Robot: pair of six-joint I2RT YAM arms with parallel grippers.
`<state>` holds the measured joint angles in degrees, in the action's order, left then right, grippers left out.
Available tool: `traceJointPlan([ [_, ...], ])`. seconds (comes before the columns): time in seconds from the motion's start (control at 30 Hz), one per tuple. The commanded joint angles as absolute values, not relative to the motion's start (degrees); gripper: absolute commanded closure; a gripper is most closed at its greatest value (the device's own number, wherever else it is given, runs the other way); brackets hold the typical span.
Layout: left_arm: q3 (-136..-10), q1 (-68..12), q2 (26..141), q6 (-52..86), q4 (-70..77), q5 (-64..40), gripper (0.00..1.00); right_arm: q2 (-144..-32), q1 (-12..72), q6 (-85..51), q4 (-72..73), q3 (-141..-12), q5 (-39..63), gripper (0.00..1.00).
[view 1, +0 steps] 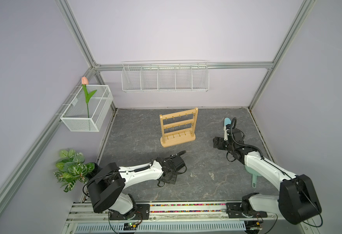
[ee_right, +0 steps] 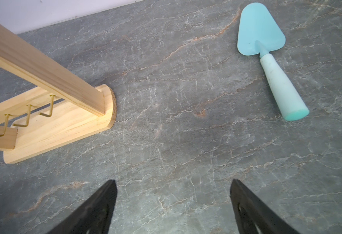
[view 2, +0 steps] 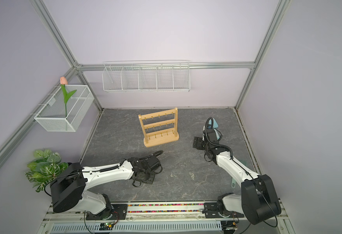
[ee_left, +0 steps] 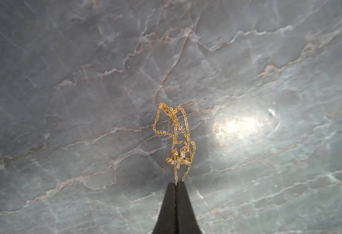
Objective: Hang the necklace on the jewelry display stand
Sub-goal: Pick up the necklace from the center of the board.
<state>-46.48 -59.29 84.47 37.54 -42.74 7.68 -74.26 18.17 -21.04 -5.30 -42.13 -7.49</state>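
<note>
grasping seems done, hanging is left: left gripper (ee_left: 176, 183) pinched shut on the gold necklace (ee_left: 175, 141) at the near-left tabletop (view 1: 137, 131), well apart from the bare-hooked jewelry display stand (view 1: 178, 127) at far centre, right gripper (ee_right: 173, 181) gaping beside it.

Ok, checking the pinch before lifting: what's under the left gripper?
The gold necklace: two chain strands run into the left gripper, shut on them; the rest lies bunched on the grey marble table. In both top views the gripper's body hides it.
</note>
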Motion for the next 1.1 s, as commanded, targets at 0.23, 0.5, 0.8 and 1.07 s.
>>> traceJointPlan([
  [0.23,-49.51,-59.59,80.22,40.03,-46.9,10.35,1.0,-73.54,19.26,-20.94,-5.58,-43.51,-6.18,0.1],
  [0.5,-52.93,-59.59,76.62,40.96,-49.86,11.72,1.0,-73.48,21.44,-19.05,-4.63,-43.59,-1.77,0.1],
  [0.8,-59.74,-59.59,73.66,40.92,-53.77,13.0,1.0,-73.65,26.85,-16.72,-4.78,-44.92,2.25,0.11],
  [1.07,-67.0,-59.59,71.17,38.15,-56.28,14.5,1.0,-74.57,30.5,-16.07,2.7,-42.66,11.92,0.15],
])
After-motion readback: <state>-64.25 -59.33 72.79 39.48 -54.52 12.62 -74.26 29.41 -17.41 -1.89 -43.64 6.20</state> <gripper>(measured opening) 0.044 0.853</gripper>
